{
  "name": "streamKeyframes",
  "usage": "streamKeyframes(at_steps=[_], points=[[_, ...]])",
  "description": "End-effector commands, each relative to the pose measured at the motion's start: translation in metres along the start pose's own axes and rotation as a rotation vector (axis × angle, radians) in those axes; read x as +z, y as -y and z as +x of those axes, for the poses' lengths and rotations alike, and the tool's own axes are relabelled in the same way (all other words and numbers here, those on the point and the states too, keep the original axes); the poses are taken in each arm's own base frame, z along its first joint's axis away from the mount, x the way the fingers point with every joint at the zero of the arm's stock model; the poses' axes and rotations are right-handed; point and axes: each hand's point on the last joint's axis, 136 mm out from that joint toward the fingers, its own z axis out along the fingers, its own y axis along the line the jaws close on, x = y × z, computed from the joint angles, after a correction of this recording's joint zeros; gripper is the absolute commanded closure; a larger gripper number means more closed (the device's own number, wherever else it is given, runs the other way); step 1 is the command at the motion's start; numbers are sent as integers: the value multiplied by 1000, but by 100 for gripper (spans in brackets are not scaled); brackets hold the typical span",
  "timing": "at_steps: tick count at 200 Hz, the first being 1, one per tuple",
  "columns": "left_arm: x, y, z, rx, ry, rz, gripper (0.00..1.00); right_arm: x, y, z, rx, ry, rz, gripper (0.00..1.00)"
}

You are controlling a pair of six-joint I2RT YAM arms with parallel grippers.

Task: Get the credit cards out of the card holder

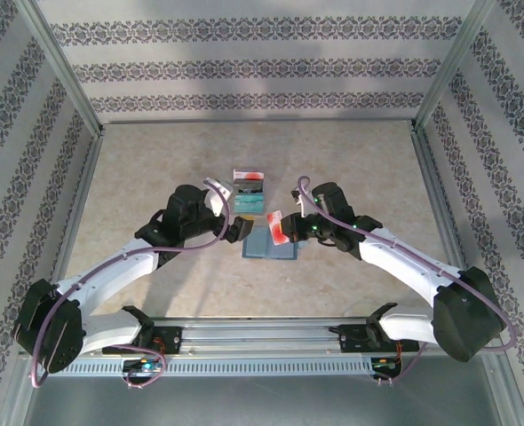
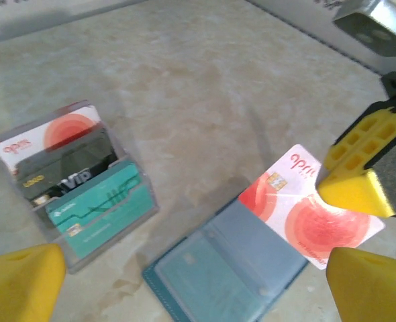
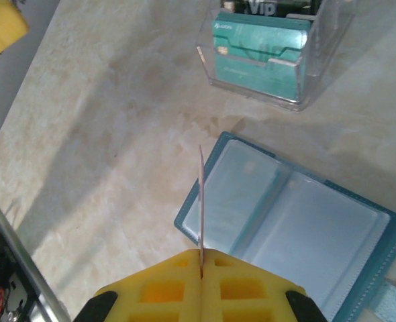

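Beige marbled bench [image 1: 155,169], striped walls: one card in grip, wallet open.
I log the right fingers [image 3: 252,288] pressed together on a red-and-white credit card [image 2: 305,215], held on edge over one side of the card holder [image 3: 299,228], which lies open and flat mid-bench. Left fingers [image 2: 20,282] are spread, gripping nothing, just beside the holder. A clear stand [image 2: 127,221] beyond it carries tiered cards [image 2: 97,201]: teal, dark, red-and-white.

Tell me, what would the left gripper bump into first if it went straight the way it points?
The left gripper would most likely meet the red-and-white card held by the right gripper; depth is hard to judge.
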Motion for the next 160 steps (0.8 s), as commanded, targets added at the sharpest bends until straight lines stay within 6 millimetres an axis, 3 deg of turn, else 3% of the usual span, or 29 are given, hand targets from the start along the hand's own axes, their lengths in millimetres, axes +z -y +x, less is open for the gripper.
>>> streamKeyframes(at_steps=[1,29,70,125,160], points=[[-1,23,-4,19,8,177,1,-2,-28,-7,-77,-10,-97,100],[1,38,-2,55,-21,276,8,-2,-44,-4,-124,-38,-170,100],[12,40,4,54,-37,319,14,-3,-57,-1,-163,-59,-237,100],[18,51,15,95,-55,414,17,-7,-64,2,-178,-57,-282,100],[16,62,14,92,-49,492,25,-11,-69,2,-192,-47,-305,100]])
